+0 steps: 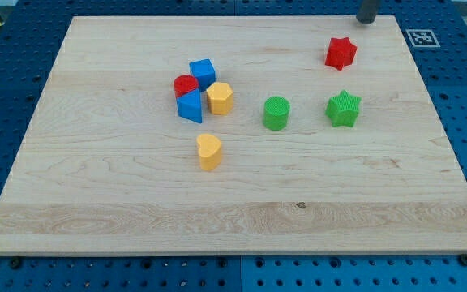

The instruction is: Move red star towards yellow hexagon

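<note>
The red star lies at the view's upper right of the wooden board. The yellow hexagon sits left of centre, touching a cluster of a blue cube, a red cylinder and a second blue block. My tip is at the view's top edge, just above and right of the red star, apart from it. Only the rod's lower end shows.
A green cylinder and a green star lie between the red star and the board's middle. A yellow heart block sits below the cluster. A fiducial tag marks the board's upper right corner.
</note>
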Motion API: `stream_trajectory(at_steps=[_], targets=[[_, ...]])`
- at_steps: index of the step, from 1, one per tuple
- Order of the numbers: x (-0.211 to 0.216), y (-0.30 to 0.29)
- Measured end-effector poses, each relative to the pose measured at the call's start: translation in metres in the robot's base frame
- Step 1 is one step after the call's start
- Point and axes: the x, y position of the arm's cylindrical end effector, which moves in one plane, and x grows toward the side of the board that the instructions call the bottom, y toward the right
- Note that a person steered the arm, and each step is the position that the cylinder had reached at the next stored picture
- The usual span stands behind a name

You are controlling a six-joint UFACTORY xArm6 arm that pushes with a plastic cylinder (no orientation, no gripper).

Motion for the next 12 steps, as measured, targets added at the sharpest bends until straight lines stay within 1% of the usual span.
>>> stream_trajectory(at_steps=[1,2,3,4,6,7,8,9,10,11,12], targets=[[0.000,0.005],[0.024,0.022],[0.053,0.015],[0.074,-0.007],[0.106,-0.071],[0.107,-0.091],[0.102,-0.092],[0.107,-0.107],[0.132,-0.132],[0.143,-0.150],[0.134,-0.153]])
